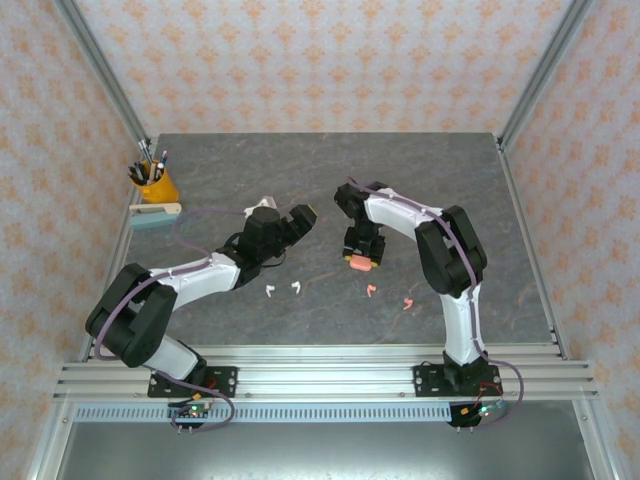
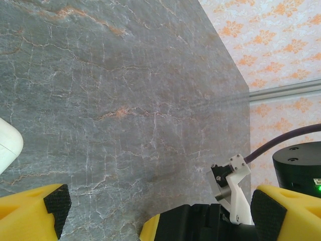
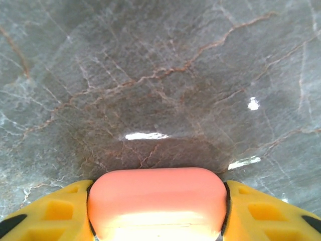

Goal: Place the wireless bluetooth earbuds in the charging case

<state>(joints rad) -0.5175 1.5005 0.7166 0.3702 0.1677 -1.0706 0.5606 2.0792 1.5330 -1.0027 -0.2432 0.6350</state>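
A: Well, what have your right fingers got?

B: My right gripper [image 1: 360, 258] is clenched on the pink case [image 3: 158, 196], with a yellow finger [image 3: 55, 216] pressed to each end of it. It points down at the grey table [image 1: 450, 180], near the middle. Whether the case touches the stone, I cannot tell.

A: And the left?

B: My left gripper [image 2: 159, 203] is released, jaws wide, with nothing held between the black pads [image 2: 56, 201]. It hangs to the left of the right one, apart from it. The white case [image 2: 7, 143] lies just outside one finger, not gripped.

A: Where are the earbuds?

B: All four lie loose on the table, nearer my bases than either gripper. The white earbuds [image 1: 271, 291] are side by side, close together, on the near side of my left gripper. The pink earbuds [image 1: 371, 290] lie on the near side of my right gripper, one just by it and the other further right, close to my right arm [image 1: 450, 260].

A: Anything else?

B: A yellow pen cup [image 1: 155, 187] stands at the far left edge, well apart from the cases.
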